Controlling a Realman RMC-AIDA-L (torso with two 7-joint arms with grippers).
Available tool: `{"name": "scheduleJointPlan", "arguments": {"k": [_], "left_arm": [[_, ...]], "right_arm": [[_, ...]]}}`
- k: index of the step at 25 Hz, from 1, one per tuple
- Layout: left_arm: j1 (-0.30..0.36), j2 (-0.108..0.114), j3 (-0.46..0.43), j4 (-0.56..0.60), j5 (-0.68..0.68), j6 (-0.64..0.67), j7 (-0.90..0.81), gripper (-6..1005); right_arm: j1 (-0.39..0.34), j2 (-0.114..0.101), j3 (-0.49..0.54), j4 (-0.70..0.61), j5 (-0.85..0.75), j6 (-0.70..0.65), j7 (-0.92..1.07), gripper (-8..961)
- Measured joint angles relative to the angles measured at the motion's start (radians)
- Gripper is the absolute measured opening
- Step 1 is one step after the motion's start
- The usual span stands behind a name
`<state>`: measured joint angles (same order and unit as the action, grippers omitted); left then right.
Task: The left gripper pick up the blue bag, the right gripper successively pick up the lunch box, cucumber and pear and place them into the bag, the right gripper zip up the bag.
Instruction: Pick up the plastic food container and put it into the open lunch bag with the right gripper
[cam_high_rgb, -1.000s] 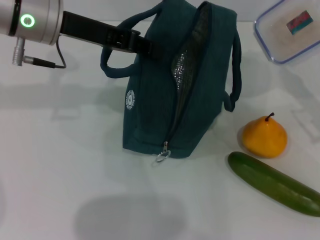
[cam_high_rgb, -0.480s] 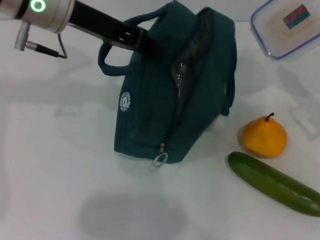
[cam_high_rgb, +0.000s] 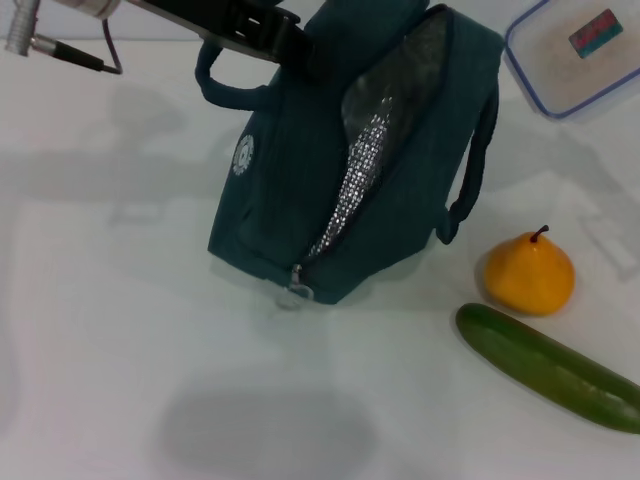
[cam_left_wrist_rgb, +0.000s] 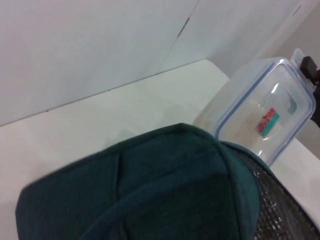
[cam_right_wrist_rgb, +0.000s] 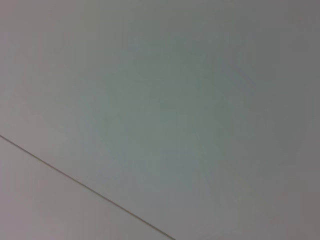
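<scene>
Nearest, on the right, a long dark green cucumber (cam_high_rgb: 550, 368) lies on the white table (cam_high_rgb: 120, 330), with a rounded orange-yellow pear (cam_high_rgb: 529, 273) just beyond it. Farther in, at centre, the dark teal-blue fabric bag (cam_high_rgb: 300, 190) sits tilted, its zip parted on silver foil lining (cam_high_rgb: 365, 160); nothing shows inside. At the top centre the black-clawed left gripper (cam_high_rgb: 285, 40) is clamped on the bag's top edge by a loop handle (cam_high_rgb: 215, 85). To lift well, I judge it should rise straight and keep the mouth facing the right side. Far right, the clear blue-rimmed lunch box (cam_high_rgb: 575, 50) holds a small red-and-green item. The right gripper is holding the box by its edge.
</scene>
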<state>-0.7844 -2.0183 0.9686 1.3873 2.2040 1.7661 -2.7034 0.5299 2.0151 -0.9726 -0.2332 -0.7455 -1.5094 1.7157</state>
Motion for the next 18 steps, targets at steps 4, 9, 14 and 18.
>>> {"name": "scheduleJointPlan", "arguments": {"k": [4, 9, 14, 18], "left_arm": [[0.002, -0.017, 0.007, 0.007, 0.06, -0.002, -0.002, 51], [0.006, -0.054, 0.021, -0.001, 0.082, -0.016, 0.013, 52], [0.001, -0.065, 0.062, -0.005, 0.074, -0.026, 0.004, 52], [-0.001, -0.067, 0.096, -0.006, 0.068, -0.058, -0.009, 52]], "right_arm": [[0.003, -0.001, 0.0, -0.001, 0.011, -0.009, 0.001, 97], [0.008, 0.001, -0.001, -0.002, 0.021, -0.028, 0.001, 97], [0.025, 0.005, 0.0, -0.002, 0.023, -0.046, 0.001, 97], [0.036, 0.007, 0.0, -0.001, 0.024, -0.055, 0.001, 97]]}}
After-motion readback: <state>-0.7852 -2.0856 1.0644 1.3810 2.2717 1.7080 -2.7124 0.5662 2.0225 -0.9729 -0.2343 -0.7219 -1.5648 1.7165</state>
